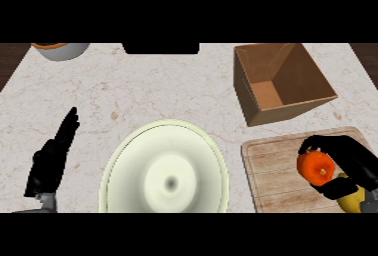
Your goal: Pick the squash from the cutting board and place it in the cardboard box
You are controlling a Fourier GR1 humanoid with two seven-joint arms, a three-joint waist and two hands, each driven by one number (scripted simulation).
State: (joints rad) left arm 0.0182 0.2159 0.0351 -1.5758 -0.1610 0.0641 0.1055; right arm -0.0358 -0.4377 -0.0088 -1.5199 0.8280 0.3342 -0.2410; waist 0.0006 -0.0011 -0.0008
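The squash (319,169) is seen at the lower right of the frame, over the cutting board (277,172), with the right robot hand (347,162) curled around it from the right. A slip could be risked if the squash is lifted with little finger contact, since its rounded body is only partly wrapped. The near wall of the cardboard box (279,82), at upper right, could be clipped on the way over. The left robot hand (50,160) is rested open at lower left, nothing held, beside the plate (164,170) on the tabletop (148,85).
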